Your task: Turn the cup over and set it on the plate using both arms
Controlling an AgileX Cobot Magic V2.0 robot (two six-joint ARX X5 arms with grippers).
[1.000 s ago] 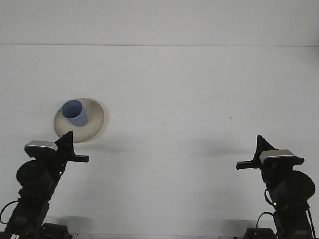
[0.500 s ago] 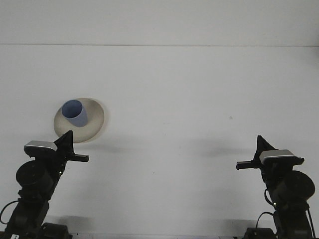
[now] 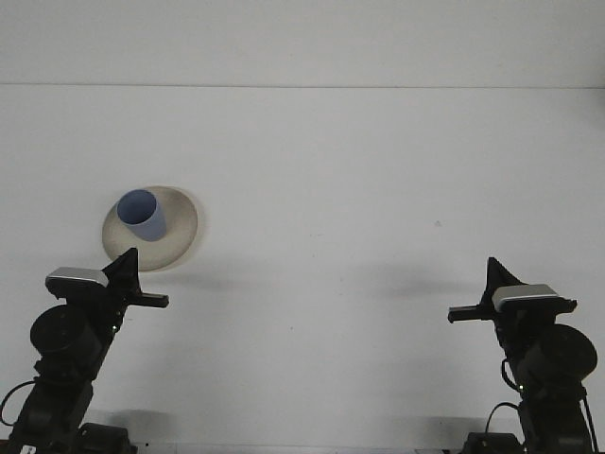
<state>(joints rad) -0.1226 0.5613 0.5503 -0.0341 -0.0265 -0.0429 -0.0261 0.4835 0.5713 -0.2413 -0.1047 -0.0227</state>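
So the blue cup [image 3: 142, 214] is sitting upright on the beige plate [image 3: 180, 232], mouth up, over on the left half of the white table [image 3: 359, 170]. It's on the plate's left-rear part rather than dead center, and you can see down into the opening a bit. The plate itself lies flat, well away from the table's back edge.

The left gripper [image 3: 129, 280] is parked low at the near-left corner, just in front of the plate's near rim from this angle. Its dark fingers overlap the plate edge in the front view, but it's actually well above it, not touching. Nothing is in its grasp as far as the picture shows, and whether its jaws are spread or closed can't be made out since they're seen as a dark silhouette, one pointed piece sticking up and one bar pointing right.

The right gripper [image 3: 482, 288] mirrors it at the near-right corner, well apart from the cup and plate, with only bare table around it. Same deal there: one pointed piece up, one bar pointing left, empty as far as anyone can see, and the jaw opening can't be read from this angle.

Both arms sit folded low with a grey camera block on each wrist.
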